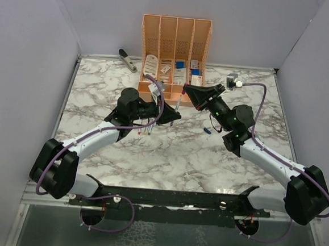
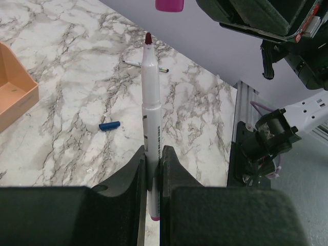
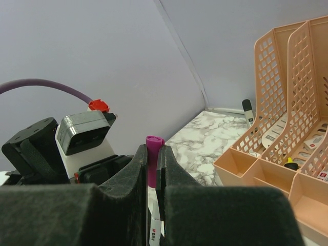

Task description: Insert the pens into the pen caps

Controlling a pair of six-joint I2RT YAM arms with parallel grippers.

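My left gripper (image 2: 152, 154) is shut on a whitish-grey pen (image 2: 150, 102) and holds it upright, dark red tip up. Just above that tip, with a small gap, hangs the purple cap (image 2: 169, 4). My right gripper (image 3: 152, 154) is shut on this purple cap (image 3: 153, 159), and the pen's white barrel (image 3: 156, 225) shows below it. In the top view the two grippers, left (image 1: 174, 117) and right (image 1: 191, 94), meet over the table in front of the organiser, with the pen (image 1: 178, 106) between them. A blue cap (image 2: 109, 125) lies on the marble, also in the top view (image 1: 207, 130).
The orange organiser (image 1: 176, 30) stands at the back centre, its front trays (image 3: 256, 169) close to the right gripper. A grey stapler (image 1: 127, 59) lies back left. More pens (image 1: 144, 129) lie by the left arm. Another thin pen (image 2: 146, 65) lies beyond the blue cap.
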